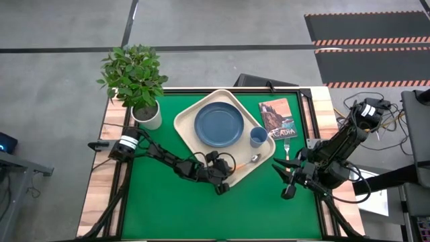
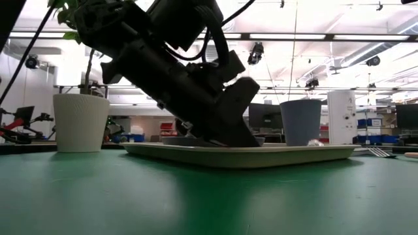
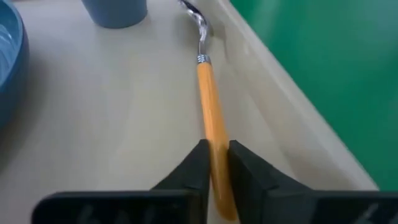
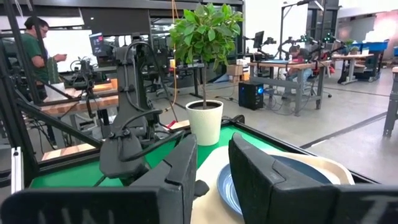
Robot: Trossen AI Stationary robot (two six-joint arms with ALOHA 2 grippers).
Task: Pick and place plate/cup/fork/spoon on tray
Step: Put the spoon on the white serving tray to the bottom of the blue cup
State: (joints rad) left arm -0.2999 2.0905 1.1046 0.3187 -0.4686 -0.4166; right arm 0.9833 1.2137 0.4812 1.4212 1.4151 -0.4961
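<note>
green table mat [image 1: 201,208] under cream tray [image 1: 191,141]; busy workshop behind.

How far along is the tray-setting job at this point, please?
Plate and cup already sit on the tray. The left gripper is shut on the spoon, which lies on the tray. The fork is left, on the table near the right gripper.

Overhead straight down, low level across table, wrist views close; tray [image 1: 195,121] common to all.
</note>
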